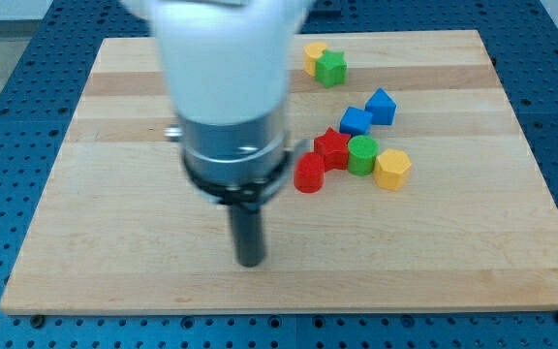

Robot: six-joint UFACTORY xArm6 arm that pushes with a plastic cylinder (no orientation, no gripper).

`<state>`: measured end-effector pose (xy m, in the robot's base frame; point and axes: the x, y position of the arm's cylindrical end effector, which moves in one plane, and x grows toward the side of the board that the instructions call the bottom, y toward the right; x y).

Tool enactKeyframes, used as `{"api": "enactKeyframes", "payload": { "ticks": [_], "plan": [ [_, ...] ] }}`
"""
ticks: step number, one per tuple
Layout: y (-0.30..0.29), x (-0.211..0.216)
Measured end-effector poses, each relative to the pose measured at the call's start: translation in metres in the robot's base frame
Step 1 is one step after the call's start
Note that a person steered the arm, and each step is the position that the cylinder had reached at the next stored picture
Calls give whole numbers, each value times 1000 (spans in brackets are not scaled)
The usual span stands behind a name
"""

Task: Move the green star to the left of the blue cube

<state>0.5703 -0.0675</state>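
While our tip (250, 262) is moving bare, holding nothing, well below-left of the blue cube (356, 121), we are judging the approach unstarted, since the green star (332, 68) is sitting above that cube, touching a yellow block (314, 55).

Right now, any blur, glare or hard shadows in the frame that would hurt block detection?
Camera view: the arm's white housing near the lens is soft and blurred; my tip and the blocks read sharper. Lighting is even, shadows are soft and short, and there's no glare on the wooden board. The green star and blue cube show clear edges.
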Motion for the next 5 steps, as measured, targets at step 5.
{"api": "enactKeyframes", "payload": {
  "ticks": [5],
  "plan": [
    [-18,-223]
  ]
}}
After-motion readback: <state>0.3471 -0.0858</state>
